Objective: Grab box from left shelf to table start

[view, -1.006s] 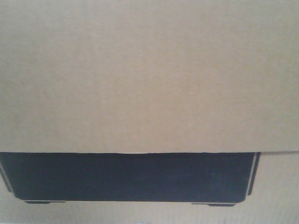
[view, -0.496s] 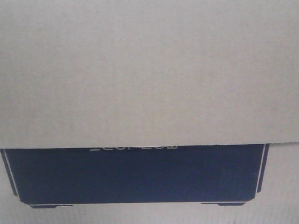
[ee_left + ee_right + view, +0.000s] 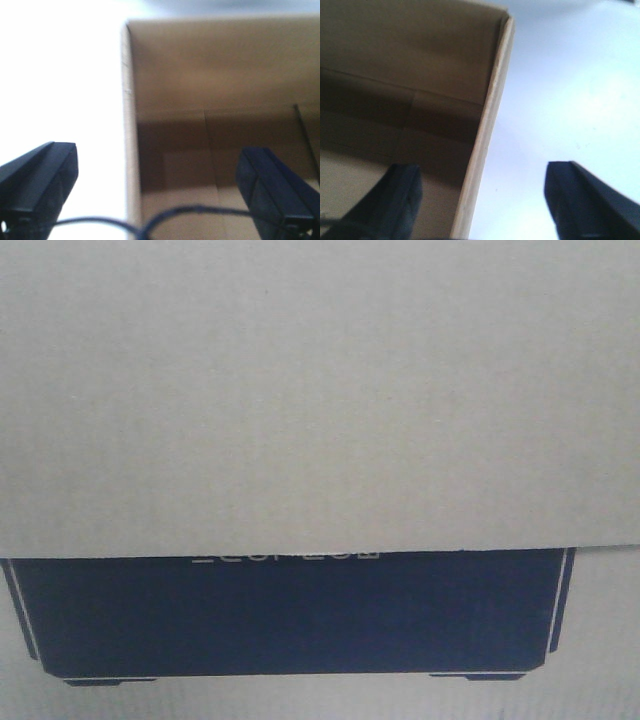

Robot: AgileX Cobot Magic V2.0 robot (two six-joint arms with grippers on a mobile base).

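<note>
The box (image 3: 320,390) fills the front view: a tan cardboard flap above a black printed panel (image 3: 290,615) with small white lettering. In the left wrist view my left gripper (image 3: 157,170) is open, and the box's left wall (image 3: 131,125) stands between its two fingers without touching either. One finger (image 3: 272,190) is inside the box, the other (image 3: 37,185) outside. My right gripper (image 3: 482,172) is open in the same way astride the right wall (image 3: 487,125). The left shelf is out of view.
A bright white surface lies outside the box on the left (image 3: 60,75) and on the right (image 3: 570,90). A dark cable (image 3: 200,212) loops across the bottom of the left wrist view. The box's brown inside (image 3: 225,65) holds nothing that I can see.
Compared with earlier, more of the black panel shows below the flap and the white lettering has come into view. Nothing has moved over the last half second.
</note>
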